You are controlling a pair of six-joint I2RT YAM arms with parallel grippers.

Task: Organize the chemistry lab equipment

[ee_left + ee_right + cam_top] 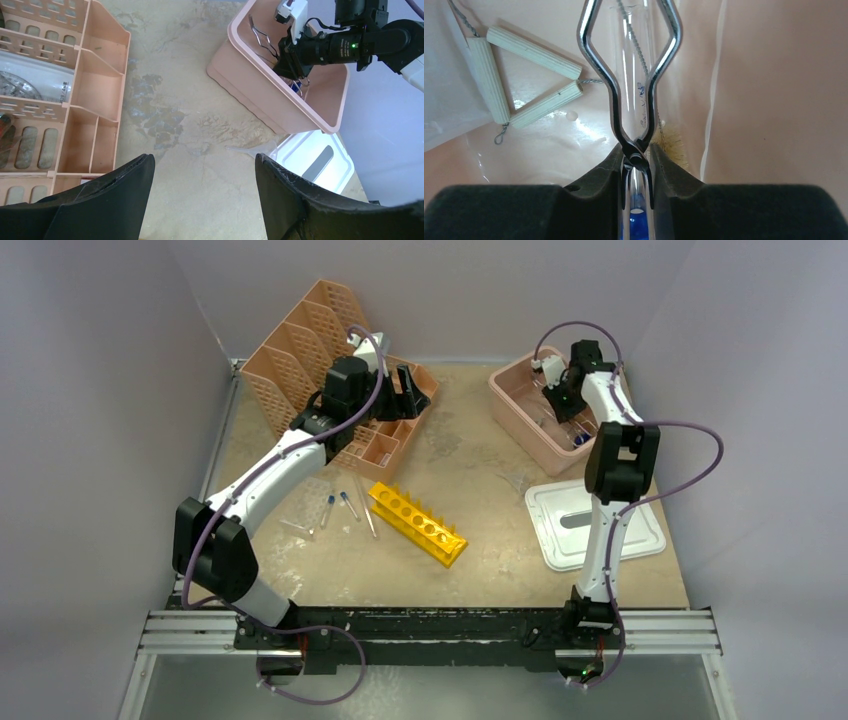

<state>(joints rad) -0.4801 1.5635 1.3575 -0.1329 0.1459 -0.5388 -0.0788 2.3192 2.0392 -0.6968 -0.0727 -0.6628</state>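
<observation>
Right wrist view, and the right gripper (636, 161) is clamped on the silvery tongs (614, 100) right at their crossing, with the looped arms running away from the fingers. Under them, on the floor of the pink tub (774, 100), lies a clear tube (629, 60) with blue at its near end. A wire-stemmed brush (669, 145) lies alongside it, and a white clay triangle (526, 47) is off to the left in this view.

Over to the top camera: the tub sits far right on the table, and its white lid (640, 535) lies flat just nearer the arms. The left gripper (204, 162) has its jaws spread wide with nothing between them, hanging over bare surface beside the peach organizer (290, 360).

Mid-table, the yellow rack (417, 523) lies at a slant, with two blue-capped tubes (327, 508) loose just to its left. The tabletop (480, 540) is tan and blotchy with worn patches. Pale grey walls (100, 390) close in on three sides, and a metal rail (430, 635) runs along the near edge.
</observation>
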